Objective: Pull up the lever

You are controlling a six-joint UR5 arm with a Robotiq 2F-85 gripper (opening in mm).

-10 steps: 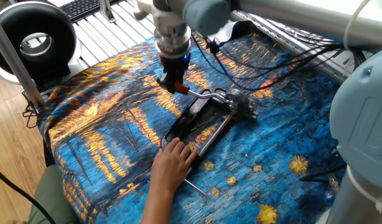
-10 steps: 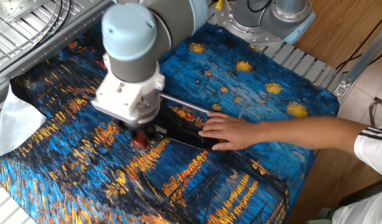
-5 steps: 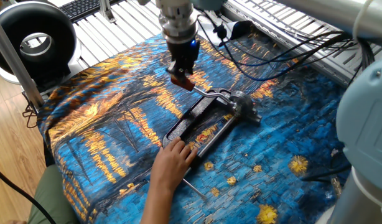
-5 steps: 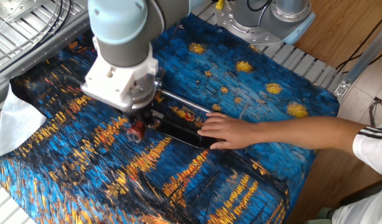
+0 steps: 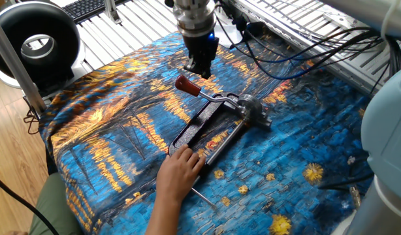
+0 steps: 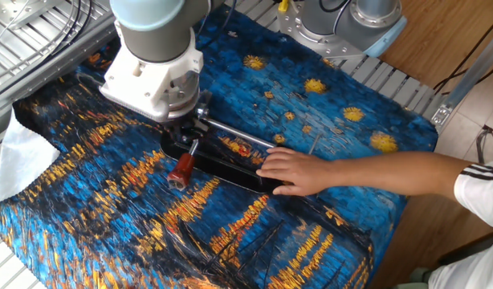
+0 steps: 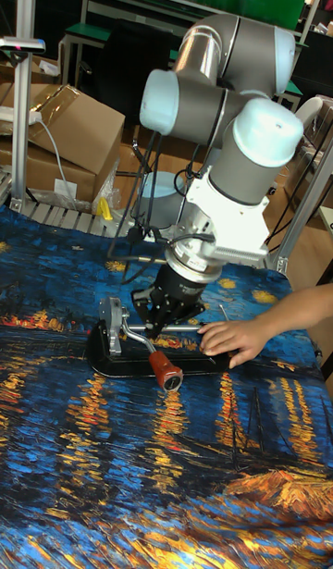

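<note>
The lever (image 5: 210,98) is a slim silver arm ending in a reddish-brown knob (image 5: 185,85), hinged on a black clamp tool (image 5: 204,127) lying on the painted cloth. The knob (image 6: 181,171) points out past the clamp's long side, raised a little off the cloth, with nothing holding it. My gripper (image 5: 200,70) hangs open just above and behind the knob, apart from it. In the tall fixed view the gripper (image 7: 159,321) stands behind the lever arm, and the knob (image 7: 167,371) juts toward the camera. A person's hand (image 5: 181,170) presses the clamp's other end down.
The person's forearm (image 6: 391,172) reaches in across the cloth from the side. A thin steel rod (image 5: 204,196) lies by the hand. Black cables (image 5: 285,52) trail behind the arm. A black ring-shaped device (image 5: 34,39) and a cardboard box (image 7: 65,125) sit off the table.
My gripper was shut on the knob; it has let go and risen up and back from it. The lever stays where it was left, and the hand has not moved.
</note>
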